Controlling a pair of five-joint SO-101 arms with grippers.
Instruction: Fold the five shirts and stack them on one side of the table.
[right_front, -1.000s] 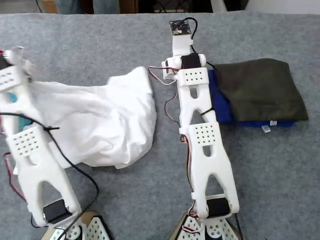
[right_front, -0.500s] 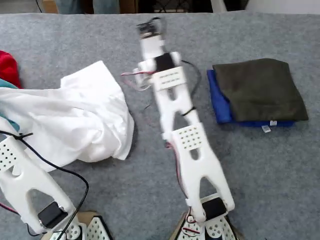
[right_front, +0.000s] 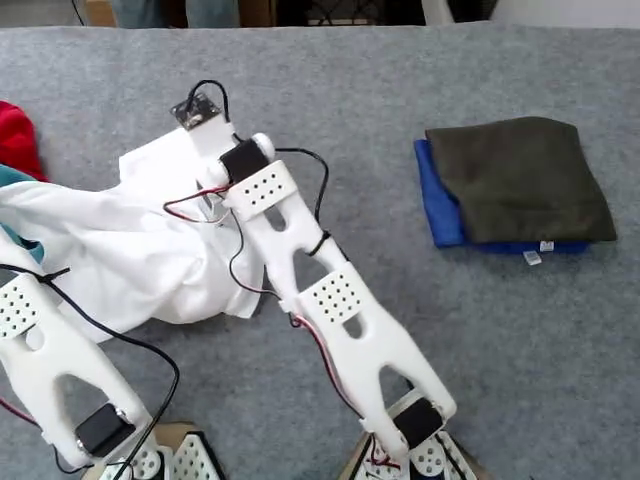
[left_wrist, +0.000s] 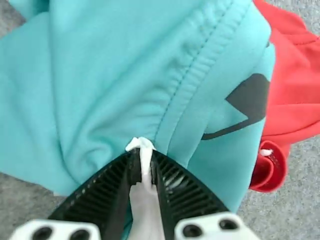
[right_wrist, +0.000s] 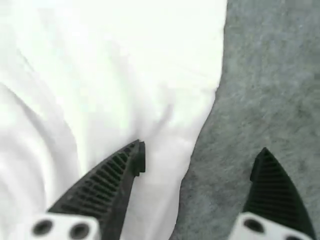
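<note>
A crumpled white shirt (right_front: 140, 245) lies at the table's left, stretched toward the left edge. My left gripper (left_wrist: 142, 150) is shut on a pinch of the white shirt (left_wrist: 143, 192), held over a teal shirt (left_wrist: 100, 75) with a red shirt (left_wrist: 295, 75) beside it. The red shirt (right_front: 15, 135) and teal shirt (right_front: 12, 176) peek out at the far left. My right arm (right_front: 300, 260) stretches diagonally to the white shirt's far right corner. There my right gripper (right_wrist: 200, 157) is open, one finger over the white shirt (right_wrist: 100, 75), the other over bare table (right_wrist: 270, 75).
A folded dark olive shirt (right_front: 520, 175) lies on a folded blue shirt (right_front: 438, 205) at the right of the grey table (right_front: 400, 90). My left arm (right_front: 50, 350) stands at the front left corner.
My right arm has swung left from beside the folded stack to the white shirt's far corner. The white shirt has been dragged left by the left gripper.
</note>
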